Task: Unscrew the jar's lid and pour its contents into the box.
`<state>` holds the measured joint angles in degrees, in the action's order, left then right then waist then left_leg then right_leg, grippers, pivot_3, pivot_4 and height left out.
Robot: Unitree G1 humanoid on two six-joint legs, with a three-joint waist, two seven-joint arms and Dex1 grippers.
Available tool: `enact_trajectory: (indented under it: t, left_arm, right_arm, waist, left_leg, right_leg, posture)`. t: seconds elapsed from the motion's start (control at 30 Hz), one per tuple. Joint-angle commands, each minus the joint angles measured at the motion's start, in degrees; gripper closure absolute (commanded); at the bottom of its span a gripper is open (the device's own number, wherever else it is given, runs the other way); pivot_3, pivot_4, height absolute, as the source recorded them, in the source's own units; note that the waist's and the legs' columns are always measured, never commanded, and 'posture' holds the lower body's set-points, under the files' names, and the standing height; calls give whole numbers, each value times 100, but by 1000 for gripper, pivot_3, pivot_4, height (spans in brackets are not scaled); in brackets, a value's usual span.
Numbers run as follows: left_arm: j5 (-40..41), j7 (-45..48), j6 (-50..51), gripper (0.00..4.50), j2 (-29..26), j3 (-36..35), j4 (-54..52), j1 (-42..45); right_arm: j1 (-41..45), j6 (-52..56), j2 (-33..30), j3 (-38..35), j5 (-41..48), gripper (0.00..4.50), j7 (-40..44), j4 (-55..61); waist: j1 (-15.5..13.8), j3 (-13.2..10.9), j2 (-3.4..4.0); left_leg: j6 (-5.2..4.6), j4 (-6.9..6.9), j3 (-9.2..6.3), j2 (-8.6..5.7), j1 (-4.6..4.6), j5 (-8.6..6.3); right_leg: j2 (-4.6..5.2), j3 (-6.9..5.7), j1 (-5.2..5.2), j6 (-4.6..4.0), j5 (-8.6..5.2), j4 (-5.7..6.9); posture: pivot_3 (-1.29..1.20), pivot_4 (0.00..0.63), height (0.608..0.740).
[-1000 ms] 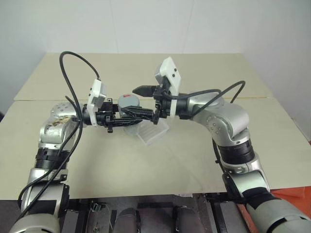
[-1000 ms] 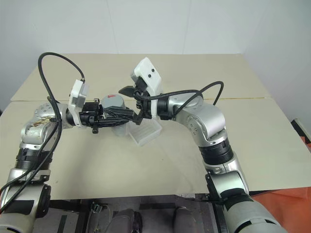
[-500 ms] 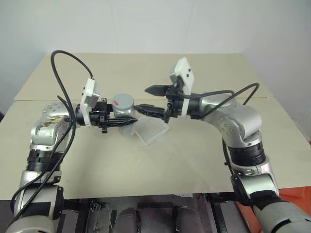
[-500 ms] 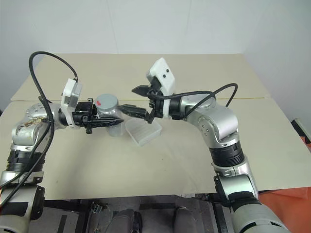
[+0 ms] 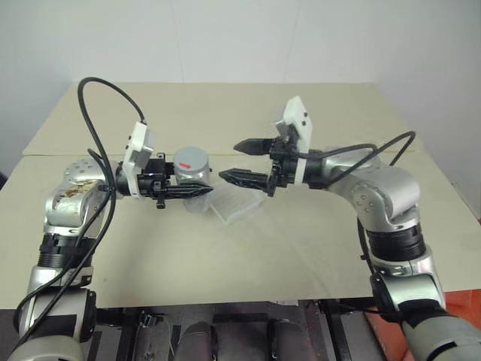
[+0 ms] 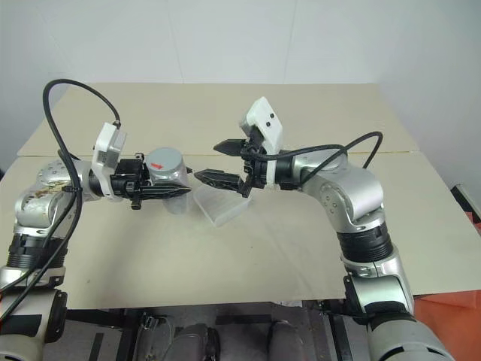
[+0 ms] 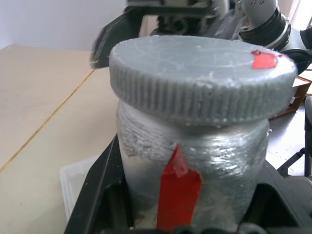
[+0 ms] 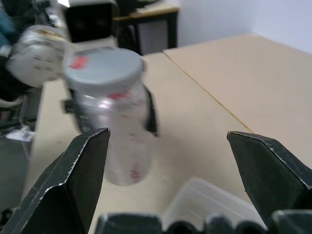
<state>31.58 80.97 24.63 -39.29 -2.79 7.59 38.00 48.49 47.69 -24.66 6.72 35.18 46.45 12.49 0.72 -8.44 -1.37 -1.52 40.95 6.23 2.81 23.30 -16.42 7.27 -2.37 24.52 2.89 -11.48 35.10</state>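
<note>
A: Start with the biggest thing. What does the table carry?

B: The beige table has only the box lying on it, a shallow clear tray near the middle, just below and between the two grippers. It sits where it sat a second ago.

A: And the arms?

B: The left gripper reaches in from the left, pointing level toward the right, clamped tight on the jar. The jar is upright and lifted off the table, just left of the box. The left wrist view shows the black fingers pressed against both sides of the jar's body, with a red strip running down its clear side.

A: The right one?

B: The right gripper points level toward the left, its jaws spread wide with nothing between them. A second ago its fingers were around the jar's top; now it has backed away to the right and a clear gap separates its tips from the jar.

A: So the lid?

B: The lid is still on the jar, grey with a small red mark on top. In the right wrist view the jar shows between the spread fingers, apart from them.
</note>
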Motion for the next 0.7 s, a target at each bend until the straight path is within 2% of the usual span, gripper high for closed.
enact_trajectory:
  t: [0.03,0.3,0.7]
  left_arm:
    - [5,15,-139,2557,26,-35,44,200]
    - [-45,63,-248,2557,134,58,198,344]
    - [-47,87,-268,2557,149,94,172,330]
  right_arm:
    - [203,-30,147,-147,169,36,-25,216]
    - [441,-133,668,122,-134,36,-340,-14]
    - [618,-137,988,225,-317,36,-477,-131]
  waist:
    - [7,0,0]
    - [10,0,0]
    - [5,0,0]
  left_leg:
    - [0,0,0,0,0,0]
    - [1,1,1,-1,0,1]
    - [2,1,1,-1,1,1]
  right_leg:
    - [0,0,0,0,0,0]
    - [0,0,0,0,0,1]
    - [0,-1,0,0,0,1]
  posture:
    - [0,150,740]
    - [0,150,740]
    - [0,150,740]
